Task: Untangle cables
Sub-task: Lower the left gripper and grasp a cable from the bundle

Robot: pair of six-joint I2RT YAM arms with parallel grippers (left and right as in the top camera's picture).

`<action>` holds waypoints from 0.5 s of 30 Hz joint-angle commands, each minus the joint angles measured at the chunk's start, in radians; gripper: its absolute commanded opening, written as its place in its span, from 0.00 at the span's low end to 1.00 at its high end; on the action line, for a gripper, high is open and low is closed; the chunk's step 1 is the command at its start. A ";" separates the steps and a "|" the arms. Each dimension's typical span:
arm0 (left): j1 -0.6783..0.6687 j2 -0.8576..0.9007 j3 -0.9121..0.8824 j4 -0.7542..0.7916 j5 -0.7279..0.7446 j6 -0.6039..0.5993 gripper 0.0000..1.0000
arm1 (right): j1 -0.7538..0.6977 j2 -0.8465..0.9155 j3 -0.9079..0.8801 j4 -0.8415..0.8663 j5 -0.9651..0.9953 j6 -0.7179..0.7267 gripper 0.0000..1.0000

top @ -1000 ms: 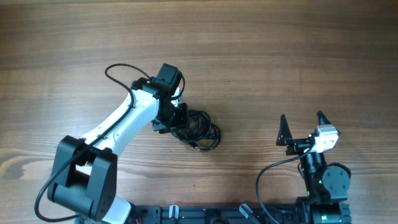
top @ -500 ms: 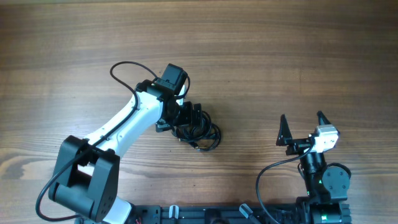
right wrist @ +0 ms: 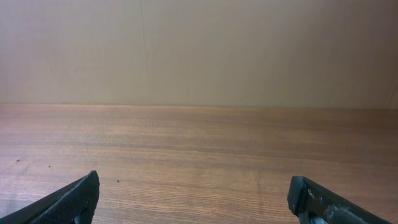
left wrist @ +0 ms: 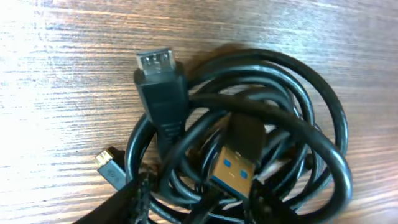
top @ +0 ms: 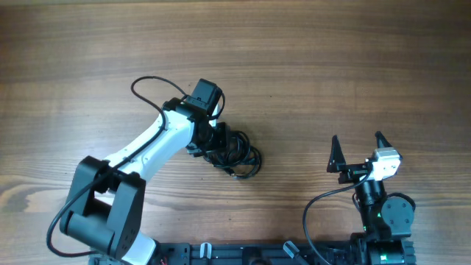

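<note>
A tangled bundle of black cables (top: 239, 152) lies on the wooden table a little left of centre. In the left wrist view the bundle (left wrist: 298, 124) shows a black plug with a metal end (left wrist: 158, 71), a blue USB plug (left wrist: 233, 169) and a small silver plug (left wrist: 109, 167). My left gripper (top: 215, 138) is down on the bundle's left side. Its fingers (left wrist: 193, 208) stand apart with cable strands between them. My right gripper (top: 358, 152) is open and empty at the right, well away from the cables; its fingers (right wrist: 196, 199) frame bare table.
The wooden table (top: 331, 66) stretches behind and beside the bundle. The left arm's own black lead (top: 143, 82) loops above its wrist. The arm bases and mounting rail (top: 257, 254) sit along the front edge.
My left gripper has moved slightly right and down onto the cable bundle. The bundle stays in place. The right arm has not moved.
</note>
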 commanded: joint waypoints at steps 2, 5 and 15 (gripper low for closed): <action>-0.001 0.033 -0.008 0.003 -0.018 -0.002 0.30 | -0.003 -0.007 -0.001 0.002 0.003 0.002 1.00; -0.001 0.033 -0.008 0.003 -0.017 -0.002 0.17 | -0.003 -0.007 -0.001 0.002 0.003 0.002 1.00; -0.001 0.000 0.057 -0.058 -0.014 -0.003 0.04 | -0.003 -0.007 -0.001 0.002 0.003 0.001 1.00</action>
